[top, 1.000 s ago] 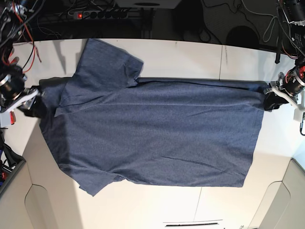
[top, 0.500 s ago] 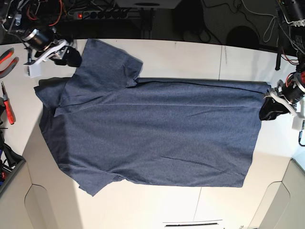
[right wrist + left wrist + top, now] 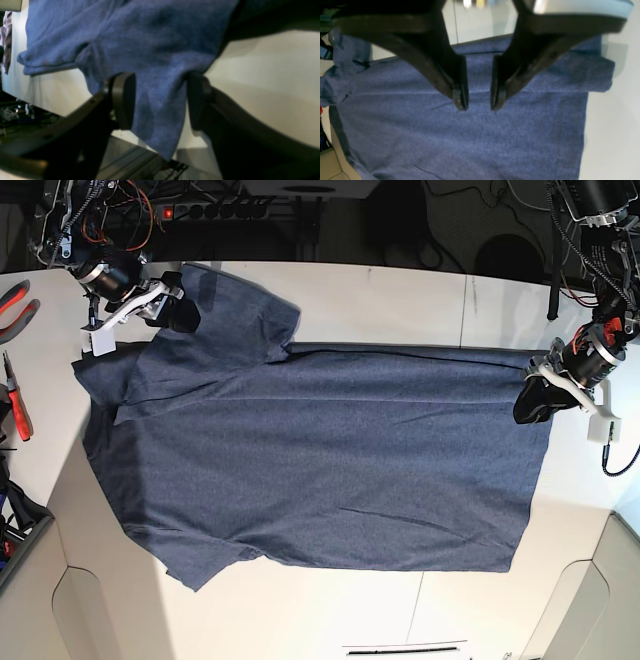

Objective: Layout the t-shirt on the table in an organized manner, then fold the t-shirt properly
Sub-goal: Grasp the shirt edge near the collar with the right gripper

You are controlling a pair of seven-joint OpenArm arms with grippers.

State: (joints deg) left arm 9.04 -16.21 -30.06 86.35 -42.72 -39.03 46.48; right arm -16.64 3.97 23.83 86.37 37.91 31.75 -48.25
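Observation:
The navy-blue t-shirt [image 3: 330, 470] lies spread flat on the white table [image 3: 400, 300], collar end at the left and hem at the right. One sleeve points toward the far edge, the other toward the near edge. My right gripper [image 3: 183, 315] is at the far sleeve. In the right wrist view it [image 3: 160, 100] stands open, with a corner of the sleeve [image 3: 155, 120] hanging between its pads. My left gripper [image 3: 530, 404] hovers over the far hem corner. In the left wrist view it [image 3: 478, 103] is open by a narrow gap, with nothing in it, above the t-shirt [image 3: 480, 140].
Red-handled pliers [image 3: 18, 395] lie at the table's left edge. A power strip [image 3: 210, 210] and cables sit behind the far edge. A thin seam [image 3: 463, 305] crosses the table at the right. The table's front corners are cut in.
My right gripper left the shirt's left edge, moved up to the far sleeve and opened wider. My left gripper shifted a little inward over the hem corner.

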